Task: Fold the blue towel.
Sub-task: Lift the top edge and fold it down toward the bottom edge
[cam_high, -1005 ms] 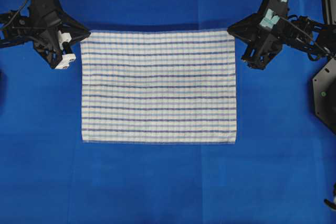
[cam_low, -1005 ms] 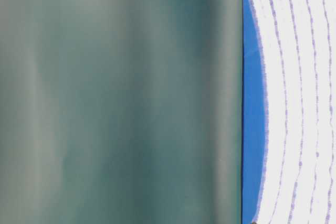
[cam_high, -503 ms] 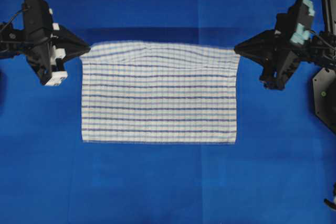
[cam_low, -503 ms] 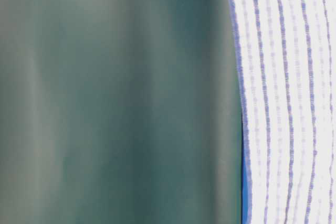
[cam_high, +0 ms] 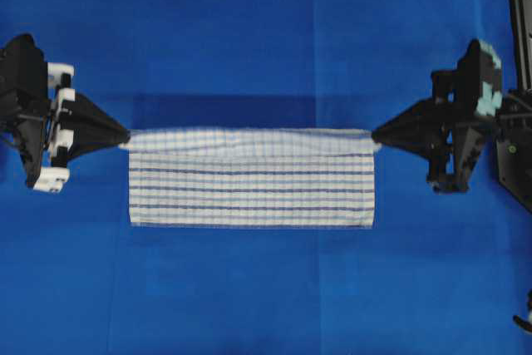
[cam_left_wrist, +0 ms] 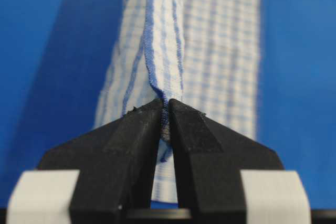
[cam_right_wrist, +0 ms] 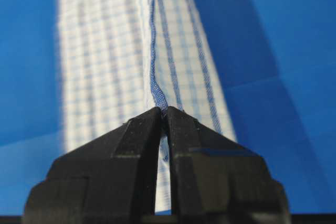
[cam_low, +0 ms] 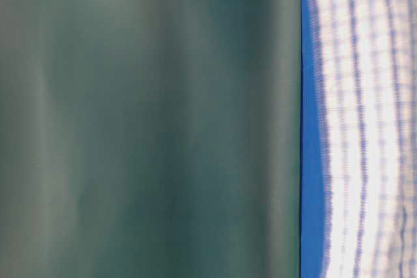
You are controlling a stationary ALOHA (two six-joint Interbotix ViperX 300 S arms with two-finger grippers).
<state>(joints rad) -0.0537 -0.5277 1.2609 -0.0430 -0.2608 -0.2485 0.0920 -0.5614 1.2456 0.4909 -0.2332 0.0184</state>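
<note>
**Striped towel hangs between two tools, its free edge toward the front**

Striped cloth, the blue towel (cam_high: 249, 189), lies across the middle of the blue worktop (cam_high: 249, 288), with its long axis from left to right. The left tool (cam_high: 125, 135) is pinched tight on the far left corner, and the right tool (cam_high: 376, 134) is pinched tight on the far right corner. Both wrist views show the hem clamped between narrow black jaws. The lifted far edge runs as a straight line between the two tools, above the part that rests flat. The near edge lies on the worktop, toward the bottom of the overhead view, parallel to the held edge. Both arms are equally near to it. The fold probably needs both tools to travel together toward that near edge, keeping the cloth taut.
</note>
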